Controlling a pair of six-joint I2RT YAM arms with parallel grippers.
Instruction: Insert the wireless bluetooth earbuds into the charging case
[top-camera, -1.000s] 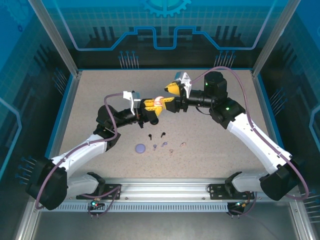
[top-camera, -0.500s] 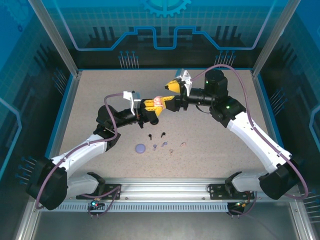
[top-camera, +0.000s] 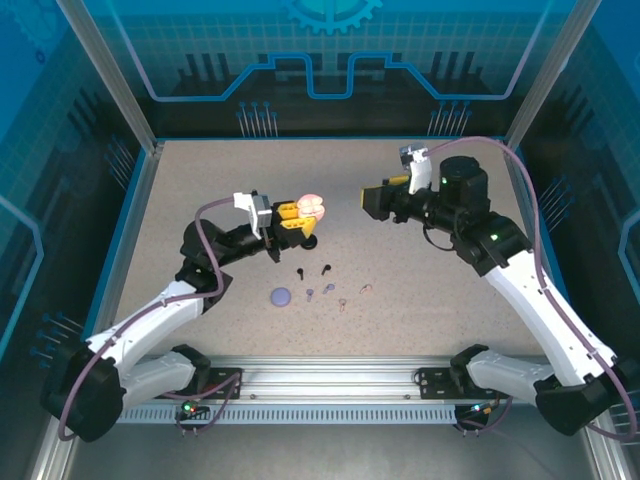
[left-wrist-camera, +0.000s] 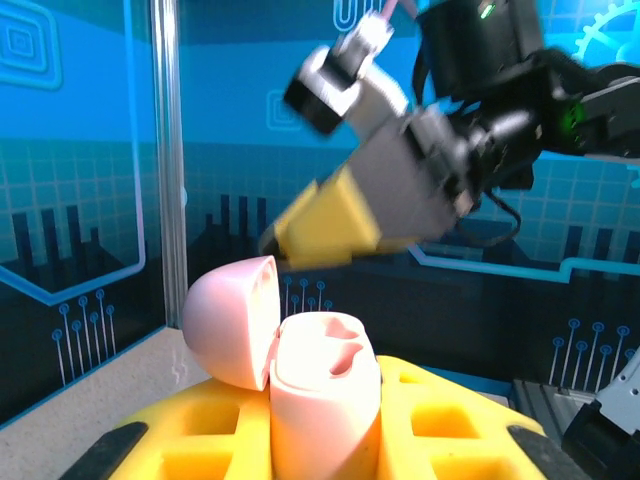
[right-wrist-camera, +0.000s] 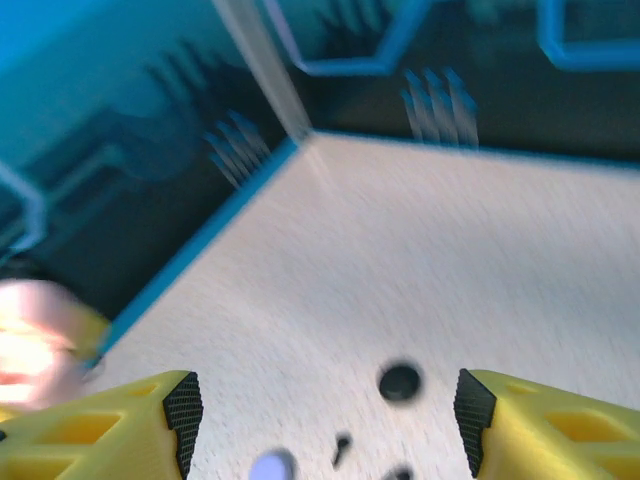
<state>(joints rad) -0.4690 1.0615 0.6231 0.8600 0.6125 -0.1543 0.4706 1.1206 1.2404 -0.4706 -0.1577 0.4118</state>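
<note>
Top external view: the left gripper (top-camera: 297, 216) holds a pale pink rounded plastic charging case (top-camera: 312, 205) up over the middle of the speckled beige table (top-camera: 200, 180). The right gripper (top-camera: 374, 198) hangs well apart, off to its right.
Change: a second ago the right gripper was up against the case. It has since backed away, and the lid (left-wrist-camera: 232, 320) now stands swung open.
Meaning: the opening step looks done. The case seems ready to be filled, and no earbud sits in it yet.
Left gripper: clamped tight on the case's lower half, with the yellow pads (left-wrist-camera: 450, 430) on either side of it.
Right gripper: jaws well apart with nothing between them, seen over the table in the right wrist view.
Earbuds: six tiny stemmed earbuds (top-camera: 326, 268), in black, lavender and pale pink pairs, lie loose on the table just in front of the held case, beside a lavender round case (top-camera: 282, 296).
Case heading: the base stands upright out of the pads, its long axis along the fingers. The recesses (left-wrist-camera: 335, 350) face up and toward the right arm, and the lid tilts back on its hinge.
Earbud axes: lying flat; their stem directions are too small to tell.
</note>
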